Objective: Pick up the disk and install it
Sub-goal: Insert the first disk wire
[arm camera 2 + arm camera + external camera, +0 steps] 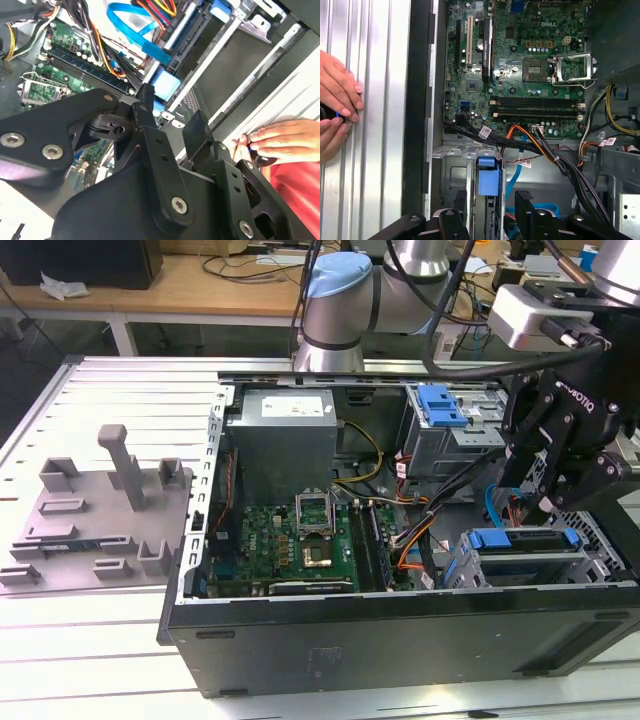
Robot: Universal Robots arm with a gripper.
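The disk [520,538] sits edge-up in the drive cage at the front corner of the open computer case on the exterior view's right, its blue carrier frame showing along the top. My gripper [548,502] hangs just above it. In the first wrist view the two black fingers [460,210] stand apart on either side of the disk's blue end [487,182] without touching it. The second wrist view shows the same blue end [165,85] just beyond my open gripper [170,112].
Black, orange and blue cables [540,150] run past the cage to the green motherboard [300,540]. A grey power supply [282,440] and an upper cage with a blue latch [440,405] stand behind. A person's hands [337,105] rest by the case wall. A grey fixture [100,510] lies left.
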